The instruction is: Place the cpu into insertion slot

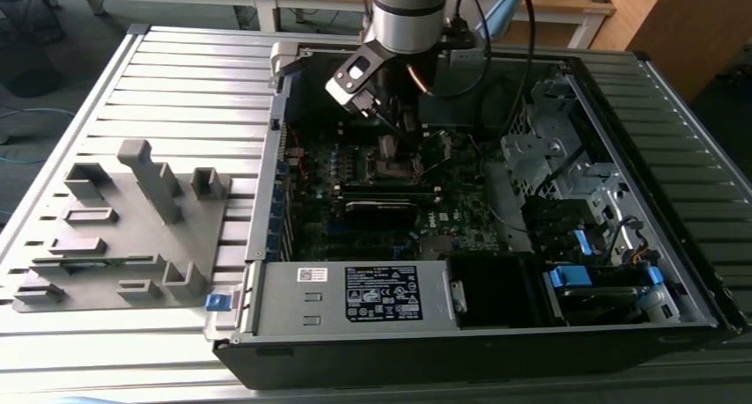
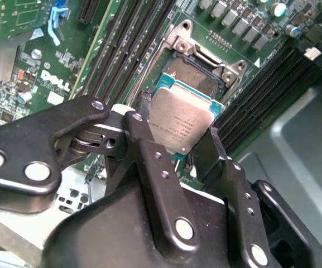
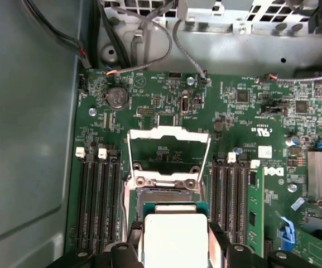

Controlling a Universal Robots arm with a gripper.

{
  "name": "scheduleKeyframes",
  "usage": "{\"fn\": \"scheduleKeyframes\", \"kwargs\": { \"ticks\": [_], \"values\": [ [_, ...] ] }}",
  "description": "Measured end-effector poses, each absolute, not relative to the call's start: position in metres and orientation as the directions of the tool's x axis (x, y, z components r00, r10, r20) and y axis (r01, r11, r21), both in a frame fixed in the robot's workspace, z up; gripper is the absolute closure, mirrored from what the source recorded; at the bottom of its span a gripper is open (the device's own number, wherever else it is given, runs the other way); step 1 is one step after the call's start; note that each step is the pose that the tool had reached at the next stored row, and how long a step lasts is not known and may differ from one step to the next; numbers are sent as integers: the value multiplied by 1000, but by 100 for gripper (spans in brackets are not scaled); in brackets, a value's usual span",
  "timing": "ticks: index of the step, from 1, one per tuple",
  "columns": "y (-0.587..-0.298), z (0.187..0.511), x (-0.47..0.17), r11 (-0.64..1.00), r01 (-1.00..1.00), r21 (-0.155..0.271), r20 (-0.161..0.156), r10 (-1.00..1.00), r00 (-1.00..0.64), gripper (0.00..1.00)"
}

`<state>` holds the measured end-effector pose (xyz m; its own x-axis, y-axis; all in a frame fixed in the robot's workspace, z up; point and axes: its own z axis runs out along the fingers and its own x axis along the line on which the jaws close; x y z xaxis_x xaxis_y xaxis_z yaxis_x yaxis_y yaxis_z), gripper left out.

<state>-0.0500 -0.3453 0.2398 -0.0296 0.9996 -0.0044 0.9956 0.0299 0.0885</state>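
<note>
The black gripper (image 2: 178,129) clamps the thin, square, dull-silver cpu (image 2: 182,114). It hangs just over the metal-framed insertion slot (image 2: 201,75).

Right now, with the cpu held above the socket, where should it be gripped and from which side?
By two opposite thin edges, coming from above. The cpu is a flat, thin square with its metal top facing up over the insertion slot. The pincer clamps it that way, which should leave the underside free to seat.
</note>
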Motion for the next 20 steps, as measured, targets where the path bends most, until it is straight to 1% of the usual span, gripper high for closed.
{"fn": "scheduleKeyframes", "kwargs": {
  "ticks": [13,20],
  "values": [
    [-345,221,-56,30,996,89,-4,1000,-30,46],
    [-345,217,-53,30,996,89,-5,1000,-30,46]
  ]
}}
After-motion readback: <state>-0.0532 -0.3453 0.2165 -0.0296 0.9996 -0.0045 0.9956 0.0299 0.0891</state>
